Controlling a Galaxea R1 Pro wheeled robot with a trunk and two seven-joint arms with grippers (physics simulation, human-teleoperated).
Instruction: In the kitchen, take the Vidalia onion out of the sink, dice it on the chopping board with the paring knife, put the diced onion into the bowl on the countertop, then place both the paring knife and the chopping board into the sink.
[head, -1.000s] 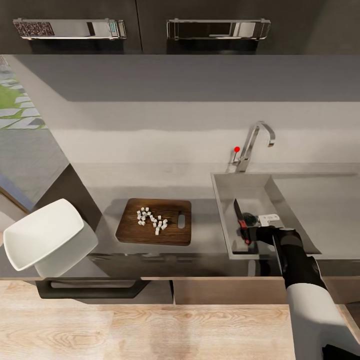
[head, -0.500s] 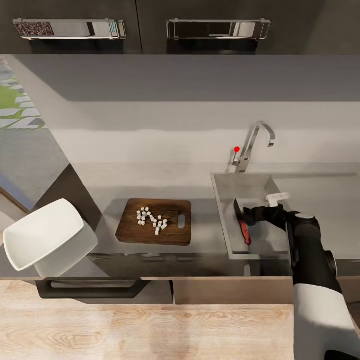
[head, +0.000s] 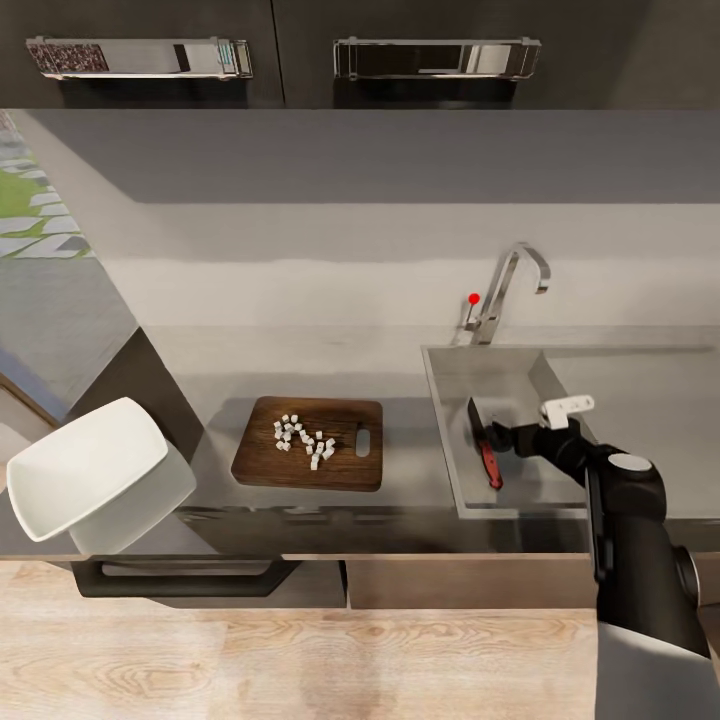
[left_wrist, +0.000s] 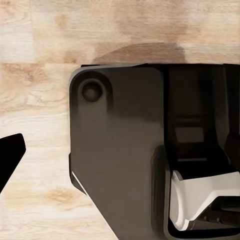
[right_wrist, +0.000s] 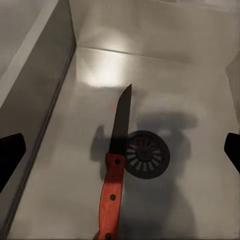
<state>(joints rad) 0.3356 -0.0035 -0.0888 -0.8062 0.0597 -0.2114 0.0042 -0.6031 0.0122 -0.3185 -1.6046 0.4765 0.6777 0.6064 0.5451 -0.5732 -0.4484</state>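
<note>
The paring knife (right_wrist: 116, 180) lies flat on the floor of the sink (head: 445, 420), its dark blade pointing toward the back wall and its red handle toward the front rim, part of it resting over the round drain (right_wrist: 146, 155). The right end effector (head: 512, 437) hangs just above it with its fingers spread wide and nothing between them.

The diced onion (head: 303, 440) sits in a loose scatter on the chopping board (head: 310, 443), which rests on the surface well to the left of the sink, its long axis running left to right and its slot handle at the sink end. The bowl (head: 88, 482) is farther left again, empty.

The left end effector's state I cannot tell. By my reckoning the cubes go to the bowl next, and the right arm is the nearer to the board.
</note>
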